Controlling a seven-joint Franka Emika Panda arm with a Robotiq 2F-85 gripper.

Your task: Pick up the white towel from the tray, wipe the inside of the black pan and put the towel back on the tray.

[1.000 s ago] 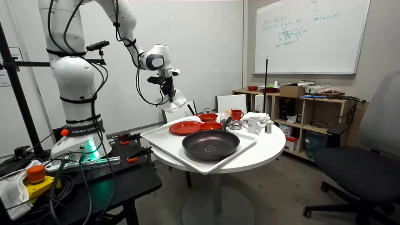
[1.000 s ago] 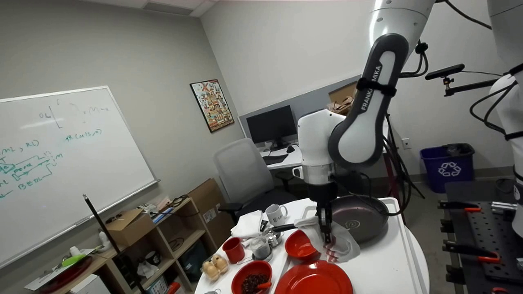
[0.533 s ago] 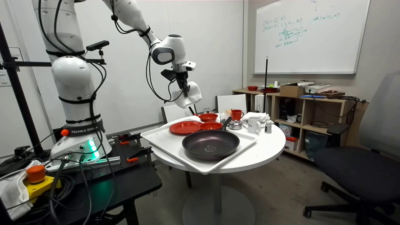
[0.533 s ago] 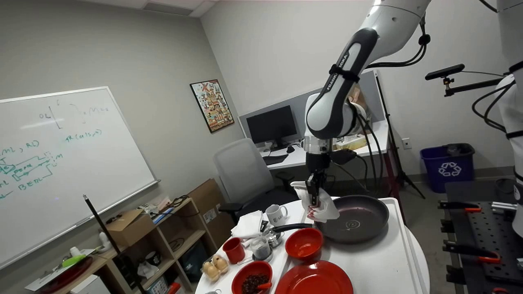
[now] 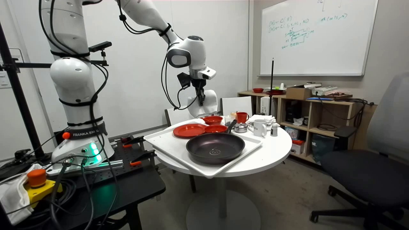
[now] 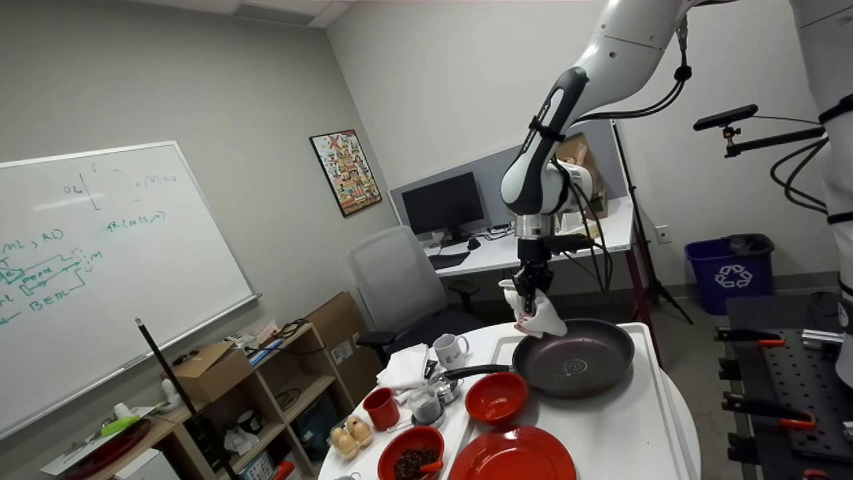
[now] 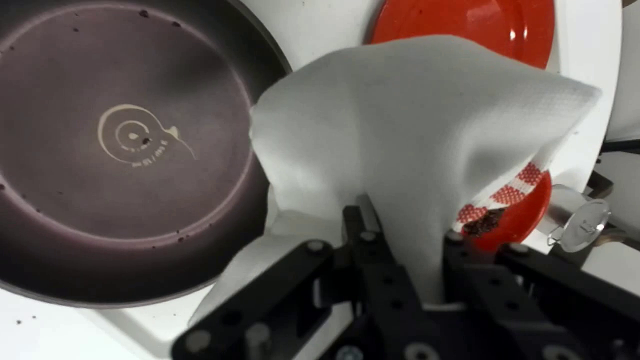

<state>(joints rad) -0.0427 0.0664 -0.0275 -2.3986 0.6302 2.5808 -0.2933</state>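
My gripper (image 5: 201, 101) is shut on the white towel (image 5: 210, 99), which hangs in loose folds above the table in both exterior views. Seen from the wrist view, the towel (image 7: 400, 110) spreads out beyond the fingers and overlaps the rim of the black pan (image 7: 150, 195); a red-and-white strip shows along its edge. One fingertip of the gripper (image 7: 407, 222) is partly hidden by cloth. Dark specks lie inside the pan. The black pan (image 6: 586, 373) sits on the white tray (image 6: 620, 433), its handle pointing toward the red bowl (image 6: 496, 399).
A red plate (image 6: 513, 460) lies on the tray near the bowl. Off the tray are a bowl of dark beans (image 6: 414, 460), a red mug (image 6: 382, 408), eggs (image 6: 350, 437), a white mug (image 6: 451, 351) and folded white cloths (image 6: 403, 367).
The arm has carried the towel rightward in an exterior view. In an exterior view it moved up and away from the plate and bowl, toward the pan's far rim. The grip stayed shut.
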